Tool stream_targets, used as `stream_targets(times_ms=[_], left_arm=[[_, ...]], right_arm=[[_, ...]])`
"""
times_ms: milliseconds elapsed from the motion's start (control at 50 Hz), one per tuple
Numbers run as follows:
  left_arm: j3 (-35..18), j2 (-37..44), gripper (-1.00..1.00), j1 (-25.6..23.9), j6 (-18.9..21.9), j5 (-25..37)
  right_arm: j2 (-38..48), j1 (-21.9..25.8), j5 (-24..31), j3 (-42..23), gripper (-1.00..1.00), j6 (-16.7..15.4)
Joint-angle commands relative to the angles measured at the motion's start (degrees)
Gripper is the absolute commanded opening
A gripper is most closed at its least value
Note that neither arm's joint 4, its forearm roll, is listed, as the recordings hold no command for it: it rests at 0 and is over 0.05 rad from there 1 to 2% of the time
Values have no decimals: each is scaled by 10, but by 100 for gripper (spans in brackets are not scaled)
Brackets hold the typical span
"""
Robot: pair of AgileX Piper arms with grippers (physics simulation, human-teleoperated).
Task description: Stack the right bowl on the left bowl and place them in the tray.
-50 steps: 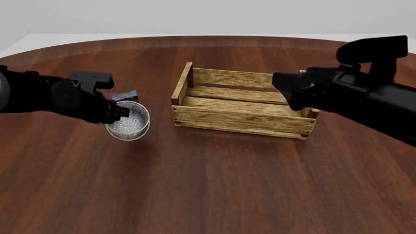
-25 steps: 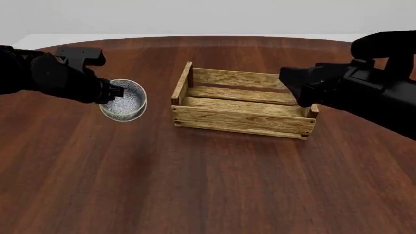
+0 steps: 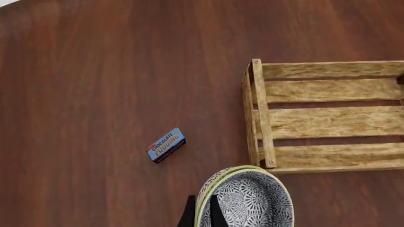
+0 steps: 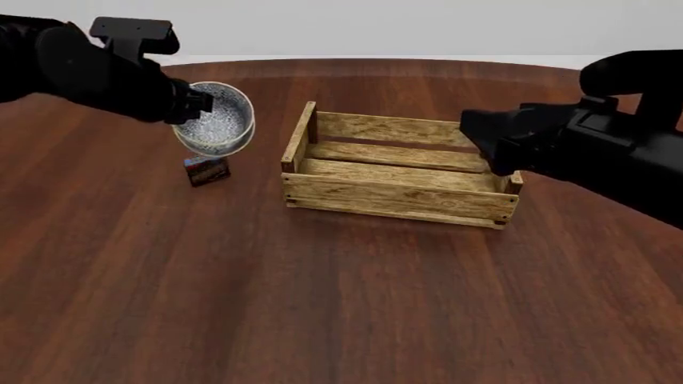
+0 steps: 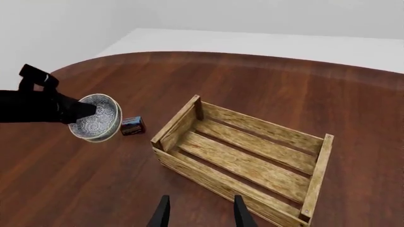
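**Stacked bowls held in the air, left of the crate**

Nearest the camera, the lower half of the front view is bare dark wood table point(image 4: 341, 320). At mid-right, the right gripper point(image 5: 200, 213) hangs over the near right corner of the tray point(image 4: 397, 170), its two fingers spread apart and grasping nothing. The tray sits at the centre of the frame with nothing in it. To its left, a small printed box point(image 4: 206, 170) lies on the table. Above that, in the upper left, the left gripper point(image 4: 195, 102) is clenched on the rim of the right bowl point(image 4: 214, 122), which is nested in the left bowl point(image 3: 203, 191); only the lower bowl's rim shows. Both bowls are off the table, tilted, and outside the tray.
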Motion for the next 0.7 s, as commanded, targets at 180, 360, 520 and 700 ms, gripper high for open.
stream_targets(times_ms=[180, 360, 520, 700], left_arm=[[-103, -19, -100, -48, 2, 70], [-123, -10, -100, -68, -5, 74], [-181, 11, -100, -96, -6, 98], [-211, 33, -100, -116, -9, 102]], right_arm=[[-7, -5, 8, -4, 100, 1], [-8, -6, 9, -4, 100, 2], [-13, -10, 13, -6, 100, 1], [-30, -14, 24, -8, 100, 2]])
